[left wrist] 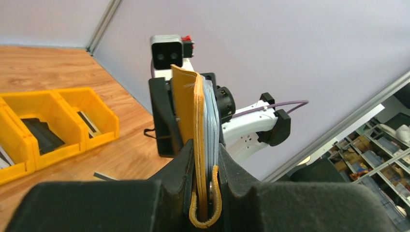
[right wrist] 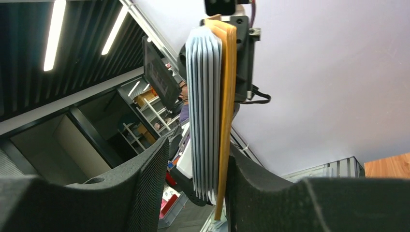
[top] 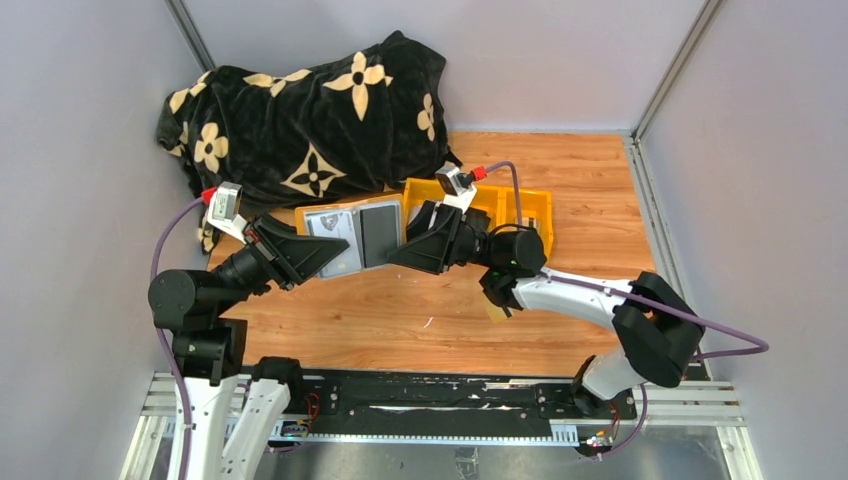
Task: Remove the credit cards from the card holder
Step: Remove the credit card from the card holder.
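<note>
Left pincer pinches the card holder; right pincer stands spread around its stacked grey pockets.

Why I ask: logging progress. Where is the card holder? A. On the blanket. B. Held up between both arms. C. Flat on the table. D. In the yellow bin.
B: the card holder hangs open in the air, the left gripper clamped on one end, the right gripper straddling the other.

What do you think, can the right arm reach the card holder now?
Probably yes. The card holder is pinched and held up by the left fingers, and the right fingers straddle its other end.
</note>
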You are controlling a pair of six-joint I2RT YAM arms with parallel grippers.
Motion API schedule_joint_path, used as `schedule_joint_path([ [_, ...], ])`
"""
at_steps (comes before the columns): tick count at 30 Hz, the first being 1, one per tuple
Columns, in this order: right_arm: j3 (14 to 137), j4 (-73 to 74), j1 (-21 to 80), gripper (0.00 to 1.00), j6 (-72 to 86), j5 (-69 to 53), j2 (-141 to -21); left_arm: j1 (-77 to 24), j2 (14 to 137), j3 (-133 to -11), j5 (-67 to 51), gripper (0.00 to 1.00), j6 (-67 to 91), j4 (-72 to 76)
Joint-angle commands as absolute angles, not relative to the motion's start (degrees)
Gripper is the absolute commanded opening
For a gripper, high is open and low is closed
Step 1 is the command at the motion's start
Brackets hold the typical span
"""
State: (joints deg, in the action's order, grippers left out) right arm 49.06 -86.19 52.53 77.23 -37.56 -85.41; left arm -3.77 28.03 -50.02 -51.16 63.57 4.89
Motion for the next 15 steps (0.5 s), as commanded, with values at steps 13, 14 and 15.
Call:
schedule_joint_path([
  [13,53.0,-63.8,49.3,0.00,66.5,-47.1,-75.3,-3.6,26.4,-50.2,-49.9,0.47,51.1,-7.0],
  [14,54.6,-55.0,49.0,0.00,61.7,-48.9,-73.3,-3.6,26.6,-50.5,-51.0,0.57,49.3,-8.3],
  [15,57.0,-44.8,49.0,0.00,55.6,-50.1,-71.9,-3.6,26.9,-51.4,-51.4,0.66,46.5,-11.0],
])
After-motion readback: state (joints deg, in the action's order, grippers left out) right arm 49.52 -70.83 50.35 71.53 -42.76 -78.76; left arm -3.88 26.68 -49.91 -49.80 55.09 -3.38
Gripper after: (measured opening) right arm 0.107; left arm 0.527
